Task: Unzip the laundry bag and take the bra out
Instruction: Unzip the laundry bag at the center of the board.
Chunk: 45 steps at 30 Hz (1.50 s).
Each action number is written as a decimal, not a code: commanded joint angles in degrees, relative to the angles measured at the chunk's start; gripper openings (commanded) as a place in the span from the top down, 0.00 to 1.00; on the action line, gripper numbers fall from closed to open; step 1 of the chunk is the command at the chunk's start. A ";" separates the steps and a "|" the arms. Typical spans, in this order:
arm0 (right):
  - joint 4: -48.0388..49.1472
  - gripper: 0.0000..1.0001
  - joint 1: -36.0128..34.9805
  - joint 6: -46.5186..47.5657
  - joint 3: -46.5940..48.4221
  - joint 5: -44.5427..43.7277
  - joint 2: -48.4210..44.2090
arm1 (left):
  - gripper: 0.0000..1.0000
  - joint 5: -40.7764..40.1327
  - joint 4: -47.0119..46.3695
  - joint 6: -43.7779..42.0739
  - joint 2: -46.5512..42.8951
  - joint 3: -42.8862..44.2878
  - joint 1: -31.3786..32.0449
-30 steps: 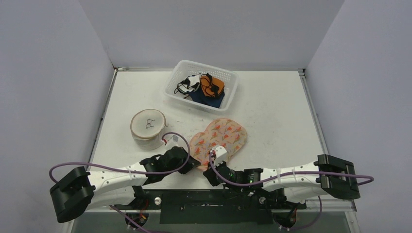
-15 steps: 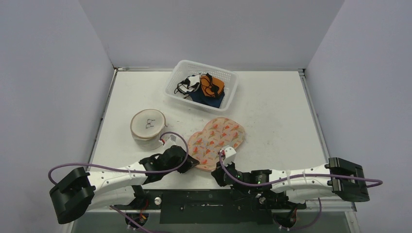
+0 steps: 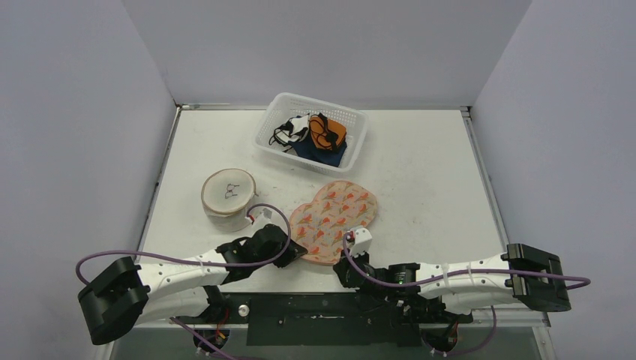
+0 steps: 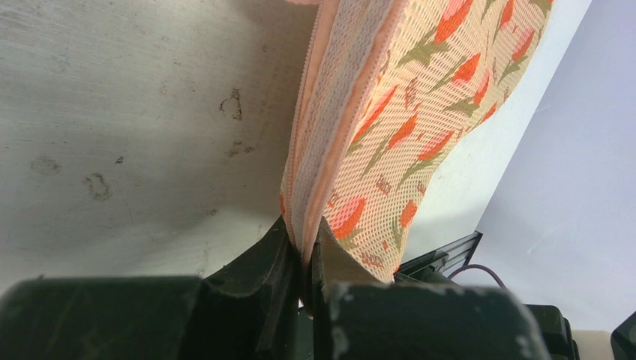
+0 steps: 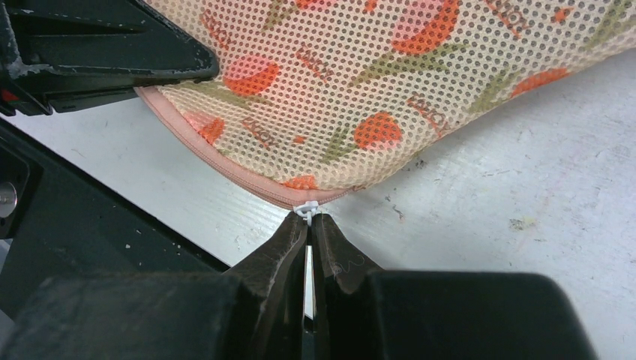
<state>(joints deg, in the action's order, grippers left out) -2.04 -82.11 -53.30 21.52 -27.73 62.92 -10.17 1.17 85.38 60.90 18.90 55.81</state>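
The laundry bag [image 3: 334,217] is a flat peach mesh pouch with orange flowers, lying near the table's front middle. My left gripper [image 3: 294,251] is shut on its left near edge; in the left wrist view the pink trim [image 4: 311,161] is pinched between the black jaws [image 4: 306,259]. My right gripper [image 3: 346,259] is shut on the white zipper pull [image 5: 307,209] at the bag's near rim, fingertips [image 5: 310,223] pressed together just under the seam. The bra is hidden; nothing shows through the mesh [image 5: 390,82].
A white plastic basket [image 3: 278,133] with dark and orange garments stands at the back centre. A round beige pouch [image 3: 228,196] lies left of the bag. The black mounting rail [image 3: 322,311] runs along the near edge, close under both grippers.
My right gripper has slid rightward along the bag's near rim with the zipper pull. The bag has shifted slightly. The left gripper has held its grip in place.
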 commanded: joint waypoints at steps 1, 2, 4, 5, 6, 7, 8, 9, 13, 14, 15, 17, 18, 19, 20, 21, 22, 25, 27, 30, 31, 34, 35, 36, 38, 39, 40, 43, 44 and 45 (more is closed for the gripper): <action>-4.63 0.95 0.28 -2.21 -0.47 -4.60 -0.73 | 1.00 -3.63 1.51 -0.99 0.52 0.26 -1.22; -4.89 0.95 0.32 -2.41 -0.49 -4.76 -0.69 | 1.00 -3.55 1.33 -0.98 0.60 0.26 -1.16; -5.28 0.95 0.43 -2.88 -0.55 -5.09 -0.71 | 1.00 -3.41 1.11 -0.94 0.70 0.19 -1.21; -5.41 0.95 0.54 -3.05 -0.61 -5.14 -0.69 | 1.00 -3.37 1.00 -0.99 0.78 0.13 -1.22; -5.61 0.95 0.66 -3.24 -0.66 -5.21 -0.75 | 1.00 -3.32 0.90 -1.01 0.79 0.03 -1.18; -5.68 0.95 0.79 -3.41 -0.77 -5.23 -0.78 | 1.00 -3.28 0.68 -0.92 0.86 -0.06 -1.21; -5.65 0.95 0.87 -3.49 -0.84 -5.17 -0.85 | 1.00 -3.20 0.45 -0.84 0.86 -0.16 -1.19; -5.54 0.95 0.86 -3.62 -0.94 -5.08 -0.98 | 1.00 -3.19 0.24 -0.90 0.83 -0.25 -1.16; -4.43 0.95 0.89 -3.16 -1.29 -4.44 -1.72 | 1.00 -2.95 -0.38 -1.00 0.88 -0.44 -1.10; -3.92 0.95 0.89 -3.06 -1.42 -3.99 -2.09 | 1.00 -2.80 -0.38 -1.07 0.88 -0.44 -1.12; -3.59 0.95 0.85 -2.90 -1.45 -3.55 -2.45 | 1.00 -2.69 -1.35 -1.17 0.96 -0.44 -1.07; -3.14 0.88 0.81 -2.75 -1.22 -2.42 -3.45 | 1.00 -2.26 -2.91 -1.22 1.25 -0.44 -1.07; -2.98 0.80 0.76 -2.96 -0.95 -1.67 -4.11 | 1.00 -2.04 -3.52 -1.21 1.36 -0.44 -1.05; -2.95 0.70 0.79 -3.22 -0.81 -1.17 -4.76 | 1.00 -1.87 -4.10 -1.25 1.51 -0.44 -0.99; -3.06 0.58 0.73 -3.69 -0.53 -0.84 -5.54 | 1.00 -1.68 -4.88 -1.25 1.69 -0.44 -0.86; -3.25 0.48 0.72 -4.25 -0.32 -0.57 -6.32 | 1.00 -1.61 -5.63 -1.25 1.90 -0.39 -0.72; -3.32 0.38 0.72 -4.96 -0.18 -0.36 -7.18 | 1.00 -1.60 -6.24 -1.13 2.12 -0.31 -0.52; -3.21 0.22 0.83 -7.82 -0.27 -0.05 -9.83 | 1.00 -1.90 -8.00 -0.65 2.82 -0.09 0.05; -2.92 0.16 1.16 -10.45 -1.19 -0.89 -11.97 | 1.00 -2.54 -9.32 -0.04 3.07 -0.09 0.59; -0.49 0.12 3.69 -14.23 -4.67 -0.86 -14.83 | 1.00 -4.46 -11.84 1.76 3.25 -0.74 1.72; 1.08 0.12 6.10 -15.10 -6.18 0.26 -15.59 | 1.00 -5.42 -13.05 2.44 3.33 -1.12 2.58; 7.64 0.10 11.47 -17.43 -10.34 4.26 -17.22 | 1.00 -7.77 -15.75 3.25 4.69 -1.03 4.85; 8.97 0.10 12.67 -17.79 -11.11 4.75 -17.43 | 0.95 -7.99 -15.99 3.10 5.65 -0.48 5.46; 9.62 0.10 13.52 -17.95 -11.44 4.97 -17.45 | 0.90 -8.09 -16.08 2.74 6.69 0.22 5.96; 9.95 0.10 14.61 -17.66 -11.38 4.73 -16.81 | 0.78 -7.68 -16.23 2.04 8.80 1.71 6.73; 9.95 0.10 15.07 -17.31 -11.22 4.62 -16.39 | 0.72 -7.31 -16.51 1.74 9.93 2.16 7.01; 9.93 0.10 15.65 -17.02 -11.09 4.74 -16.02 | 0.66 -6.64 -16.81 1.41 10.87 2.46 7.08; 11.05 0.10 17.53 -16.33 -11.29 5.85 -14.80 | 0.50 -5.09 -16.91 -0.10 11.86 2.84 7.20; 11.42 0.10 18.04 -16.04 -11.51 6.14 -14.44 | 0.44 -4.77 -15.95 -0.72 11.56 2.96 7.23; 11.85 0.11 18.56 -15.59 -11.70 6.41 -14.00 | 0.38 -4.73 -14.46 -1.47 10.96 3.17 7.47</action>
<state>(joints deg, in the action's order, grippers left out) 4.84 -65.34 -69.54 9.54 -22.20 47.59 -15.62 -11.92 86.52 72.49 19.27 62.65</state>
